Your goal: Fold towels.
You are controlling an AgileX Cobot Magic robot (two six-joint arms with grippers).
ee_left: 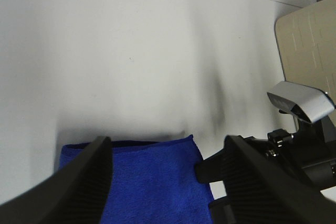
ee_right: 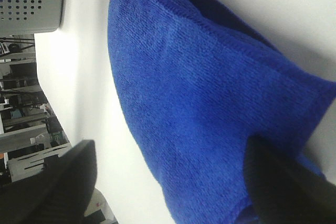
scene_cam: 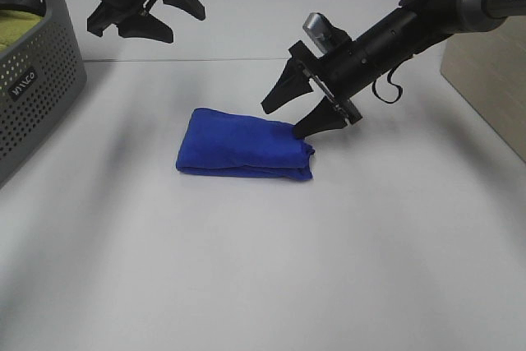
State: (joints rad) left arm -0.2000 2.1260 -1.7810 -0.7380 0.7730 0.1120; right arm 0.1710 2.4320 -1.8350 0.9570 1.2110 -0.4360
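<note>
The royal-blue towel (scene_cam: pixel 242 152) lies folded into a thick rectangle in the middle of the white table. It also shows in the left wrist view (ee_left: pixel 152 182) and fills the right wrist view (ee_right: pixel 199 108). Its white tag is hidden. My right gripper (scene_cam: pixel 283 119) is open at the towel's right end, and its lower fingertip (scene_cam: pixel 302 129) touches the towel's top right corner. It holds nothing (ee_right: pixel 168 182). My left gripper (scene_cam: pixel 148 18) is open and empty, raised high above the table's back left, looking down at the towel's far edge (ee_left: pixel 165 182).
A grey perforated basket (scene_cam: pixel 41 80) stands at the left edge with a yellow-green cloth (scene_cam: pixel 20 26) in it. A beige board (scene_cam: pixel 489 96) stands at the right edge and also shows in the left wrist view (ee_left: pixel 310 40). The white table (scene_cam: pixel 263 269) spreads in front of the towel.
</note>
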